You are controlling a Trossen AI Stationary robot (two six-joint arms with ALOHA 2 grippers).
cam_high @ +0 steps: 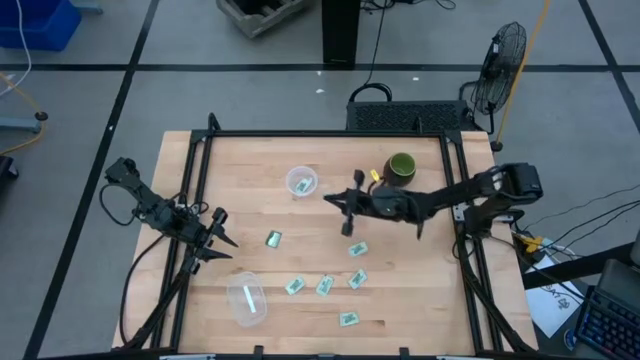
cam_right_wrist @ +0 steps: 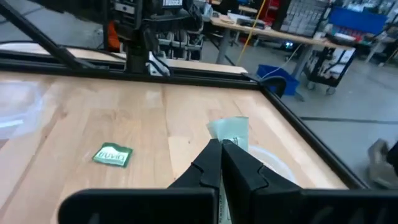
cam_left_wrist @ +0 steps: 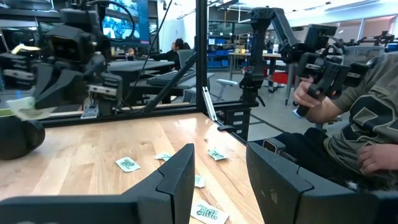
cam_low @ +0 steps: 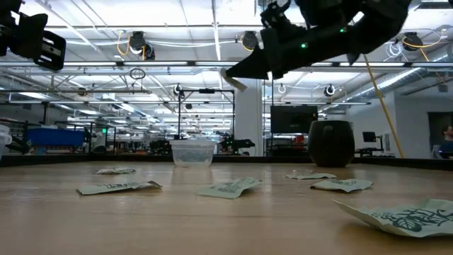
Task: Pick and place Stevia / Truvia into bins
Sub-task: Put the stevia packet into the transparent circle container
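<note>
Right gripper [cam_high: 345, 203] was pinched on a Stevia sachet [cam_right_wrist: 229, 133] at frame centre; round cup [cam_high: 301, 182] lay just upper-left. Left gripper [cam_high: 222, 237] waited open, left edge.

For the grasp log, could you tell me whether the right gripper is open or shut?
Shut: the right gripper's fingers pinch a Stevia sachet above the table.

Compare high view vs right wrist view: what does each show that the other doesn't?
High only: the green mug and the left gripper parked open at the table's left edge.
Right wrist only: the right gripper shut on a sachet, its pinch seen close.
Both: the wooden table, the round cup, the oval tub, a loose packet.
</note>
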